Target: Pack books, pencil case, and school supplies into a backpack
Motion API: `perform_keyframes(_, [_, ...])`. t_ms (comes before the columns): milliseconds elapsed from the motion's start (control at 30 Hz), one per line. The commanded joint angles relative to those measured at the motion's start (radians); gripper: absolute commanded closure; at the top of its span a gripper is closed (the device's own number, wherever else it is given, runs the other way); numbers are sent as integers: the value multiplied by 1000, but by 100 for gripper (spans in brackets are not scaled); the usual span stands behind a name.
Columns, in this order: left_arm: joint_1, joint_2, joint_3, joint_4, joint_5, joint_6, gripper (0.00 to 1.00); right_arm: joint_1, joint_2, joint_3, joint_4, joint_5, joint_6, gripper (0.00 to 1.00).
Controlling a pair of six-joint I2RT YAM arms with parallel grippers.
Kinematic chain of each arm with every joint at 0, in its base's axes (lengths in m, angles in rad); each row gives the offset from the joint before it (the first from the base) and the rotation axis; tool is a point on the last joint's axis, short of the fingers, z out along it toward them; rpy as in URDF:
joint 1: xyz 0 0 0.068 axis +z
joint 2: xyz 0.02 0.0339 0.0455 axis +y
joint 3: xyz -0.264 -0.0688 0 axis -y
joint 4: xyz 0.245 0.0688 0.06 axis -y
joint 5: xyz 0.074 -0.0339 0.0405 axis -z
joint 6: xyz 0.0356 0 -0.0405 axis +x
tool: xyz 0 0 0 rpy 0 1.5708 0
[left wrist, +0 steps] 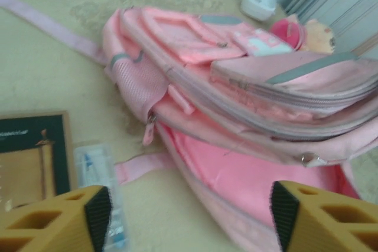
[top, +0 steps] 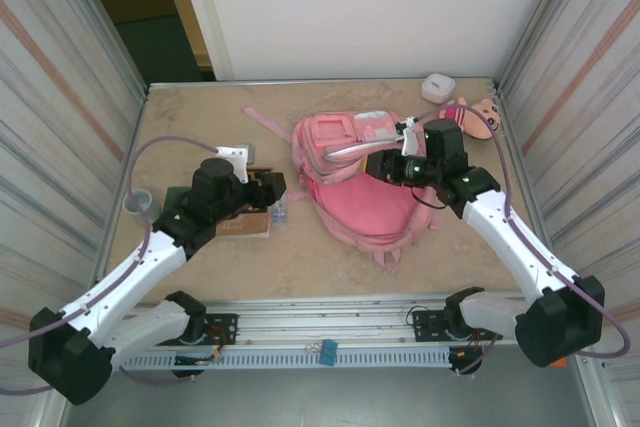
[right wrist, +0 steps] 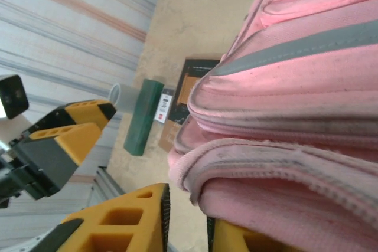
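The pink backpack (top: 360,182) lies in the middle of the table, its main compartment gaping towards the front with pink lining (left wrist: 236,175) showing. My left gripper (left wrist: 190,216) hovers open and wide to the left of that mouth, with nothing between its fingers. The book (left wrist: 29,151) (top: 245,227), dark with a gold picture, lies flat below my left arm, next to a small clear plastic case (left wrist: 97,169). My right gripper (right wrist: 187,225) is at the backpack's upper flap (right wrist: 283,163), jaws slightly apart. The flap's edge rests over one finger, and bare table shows in the gap.
A green oblong case (right wrist: 142,116) and a clear cup (top: 138,205) stand left of the book. At the back right are a white box (top: 438,87) and a plush doll (top: 478,115). A loose pink strap (top: 265,119) trails to the back left. Corrugated walls close both sides.
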Motion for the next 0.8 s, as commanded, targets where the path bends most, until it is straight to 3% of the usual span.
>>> perform_keyframes(0, [57,12,-6,-134,-31,-78,18,24,8,-5,-7,62,-3,55])
perform_keyframes(133, [188,65,-10,-141,128,-113,13,127,-33,-25,-207,196,26,41])
perform_keyframes(267, [283,145,-12,-120,242,-126,16,221,-22,-46,-452,270,124,39])
perform_keyframes(400, [348,208,-25,-95,263,-115,19,346,-35,-51,-567,356,200,38])
perform_keyframes(600, [406,317,-25,-51,251,-92,21,417,-77,20,-534,378,238,41])
perform_keyframes(767, [406,436,-17,-35,259,-68,36,422,-2,70,-229,351,153,50])
